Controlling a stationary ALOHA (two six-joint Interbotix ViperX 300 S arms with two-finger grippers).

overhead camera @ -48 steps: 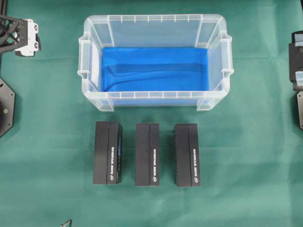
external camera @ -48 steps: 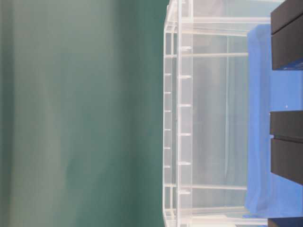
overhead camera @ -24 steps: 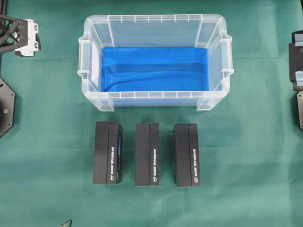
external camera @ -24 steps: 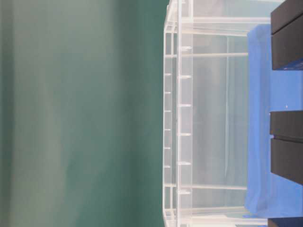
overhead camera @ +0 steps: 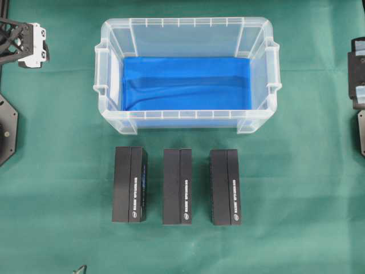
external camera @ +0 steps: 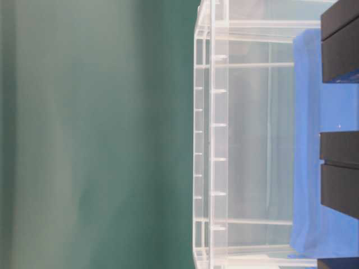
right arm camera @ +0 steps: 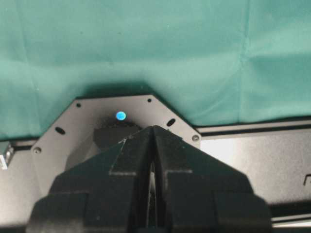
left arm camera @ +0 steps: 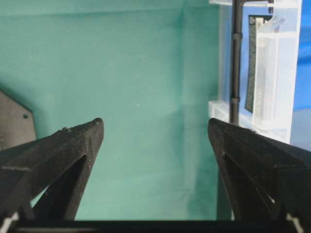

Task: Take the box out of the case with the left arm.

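case [overhead camera: 108, 34] x1, clear w/ blue liner, back-centre of cloth [overhead camera: 57, 240] | boxes x3, black, row on cloth just in front of case: [overhead camera: 129, 184] [overhead camera: 177, 186] [overhead camera: 224, 186] | L gripper [left arm camera: 155, 131] wide, holds nothing, back-left edge | R gripper [right arm camera: 153, 145] fingers together, right edge

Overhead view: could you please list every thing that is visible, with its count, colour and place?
case: one, clear plastic, upper middle of the cloth, only its lining inside
blue lining: one, bright blue, covering the case floor
boxes: three, black, in a row on the cloth just outside the case's near wall, standing apart
green cloth: one, dark green, covering the table
base plates: two, black, at the left and right edges
left gripper: one, black with white blocks, upper left corner, jaws open and empty
right gripper: one, black, right edge, jaws shut
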